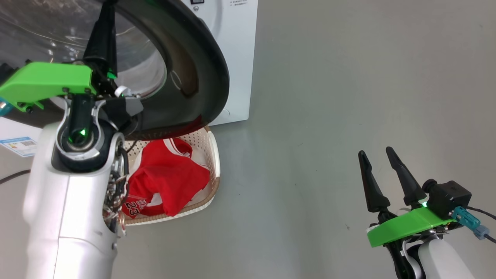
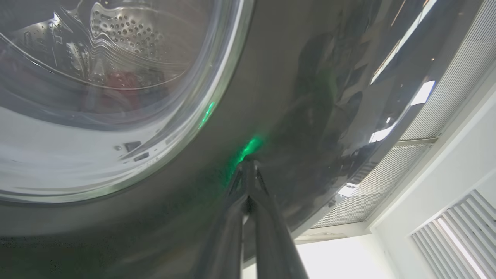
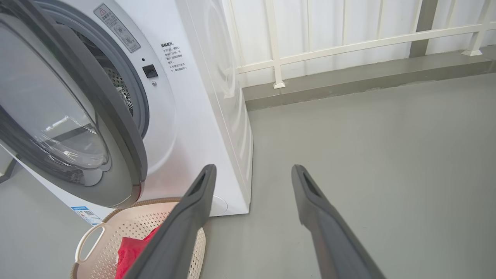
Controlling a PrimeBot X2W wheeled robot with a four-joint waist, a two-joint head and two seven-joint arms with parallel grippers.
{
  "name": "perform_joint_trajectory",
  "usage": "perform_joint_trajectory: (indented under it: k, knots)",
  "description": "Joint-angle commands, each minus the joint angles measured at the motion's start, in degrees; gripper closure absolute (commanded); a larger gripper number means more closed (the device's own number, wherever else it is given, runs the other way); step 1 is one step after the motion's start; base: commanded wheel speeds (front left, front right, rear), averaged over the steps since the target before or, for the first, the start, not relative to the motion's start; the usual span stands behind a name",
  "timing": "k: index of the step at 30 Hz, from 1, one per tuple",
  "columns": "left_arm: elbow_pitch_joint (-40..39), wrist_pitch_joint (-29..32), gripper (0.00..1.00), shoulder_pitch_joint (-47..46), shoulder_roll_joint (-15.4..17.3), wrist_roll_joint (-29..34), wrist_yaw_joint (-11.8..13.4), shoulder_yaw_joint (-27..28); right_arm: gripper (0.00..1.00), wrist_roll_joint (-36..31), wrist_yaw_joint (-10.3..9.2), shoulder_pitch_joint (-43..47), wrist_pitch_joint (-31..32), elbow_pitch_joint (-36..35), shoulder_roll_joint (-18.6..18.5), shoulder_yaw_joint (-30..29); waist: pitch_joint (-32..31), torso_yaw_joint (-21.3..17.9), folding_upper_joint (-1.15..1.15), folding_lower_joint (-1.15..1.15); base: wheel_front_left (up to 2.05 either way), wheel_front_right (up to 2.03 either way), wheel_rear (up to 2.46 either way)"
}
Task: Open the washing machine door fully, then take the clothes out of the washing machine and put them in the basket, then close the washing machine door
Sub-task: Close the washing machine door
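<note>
Left gripper (image 2: pixel 248 164) is clenched on nothing, its joined tips pressed against the glossy black face of the washing machine door (image 1: pixel 201 77). A closed point suits pushing a panel better than splayed fingers would, so I judge this to be the closing shove. Right gripper (image 1: pixel 376 152) hangs at 4 o'clock in the head view, jaws spread wide and empty over the floor (image 1: pixel 348 77), well clear of the door's swing.

At 11 o'clock stands the washing machine (image 3: pixel 193 128), its door ajar and angled out over the basket (image 1: pixel 215 155). That basket sits on the floor at 7 o'clock, just under the door's lower rim, probably so the drop from the drum (image 2: pixel 128 27) is short. Inside it lie the clothes (image 1: pixel 166 178), red and crumpled. A red blur shows through the glass (image 2: pixel 97 97) in the left wrist view; whether it is a garment or a reflection I cannot tell.
</note>
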Motion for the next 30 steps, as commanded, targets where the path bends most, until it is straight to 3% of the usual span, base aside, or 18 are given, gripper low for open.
perform_joint_trajectory:
  k: [1,5,6,7,8,13,21,25,30]
  knots:
    - [-0.51,0.61,1.00,-2.09,1.21,-0.82,-1.19,1.32,0.00,-0.20,0.37,-1.24,-0.37,-1.28,-0.18,1.20,-0.20,0.04,0.00,0.00,0.00,0.00,0.00]
    - [0.51,2.20,1.00,-1.16,1.20,-1.84,-2.36,1.02,0.00,-0.30,0.37,-0.68,-0.37,-1.02,-0.18,1.11,-1.36,0.35,0.00,0.00,0.00,0.00,0.00]
    - [0.54,2.45,0.58,-0.60,1.28,-1.83,-2.46,0.92,0.00,-0.28,0.37,-0.54,-0.37,-0.90,-0.18,1.20,-1.81,0.41,0.00,0.00,0.00,0.00,0.00]
    - [0.44,2.64,0.05,0.06,1.40,-1.89,-2.47,0.97,0.00,-0.24,0.37,-0.45,-0.37,-0.79,-0.18,1.35,-2.27,0.46,0.00,0.00,0.00,0.00,0.00]
    - [0.24,2.73,0.00,0.82,1.48,-2.15,-2.38,1.25,0.00,-0.18,0.37,-0.39,-0.37,-0.70,-0.18,1.49,-2.75,0.53,0.00,0.00,0.00,0.00,0.00]
    - [-1.19,3.48,0.00,4.95,2.54,-3.21,-2.13,2.62,0.00,0.06,0.37,-0.04,-0.37,-0.50,-0.18,1.68,-5.00,1.02,0.00,0.00,0.00,0.00,0.00]
    - [-6.24,4.07,0.00,16.71,5.42,-2.92,-4.02,4.63,0.00,0.96,0.37,1.51,-0.37,0.31,-0.18,2.21,-10.33,2.39,0.00,0.00,0.00,0.00,0.00]
    - [-7.66,1.64,0.00,23.39,7.33,0.86,-4.51,4.56,0.00,1.31,0.37,2.83,-0.37,0.63,-0.18,2.43,-13.04,3.06,0.00,0.00,0.00,0.00,0.00]
    - [-9.18,-5.42,0.00,30.71,11.52,13.52,-5.71,1.12,0.00,1.66,0.37,3.96,-0.37,0.46,-0.18,2.23,-14.78,3.85,0.00,0.00,0.00,0.00,0.00]
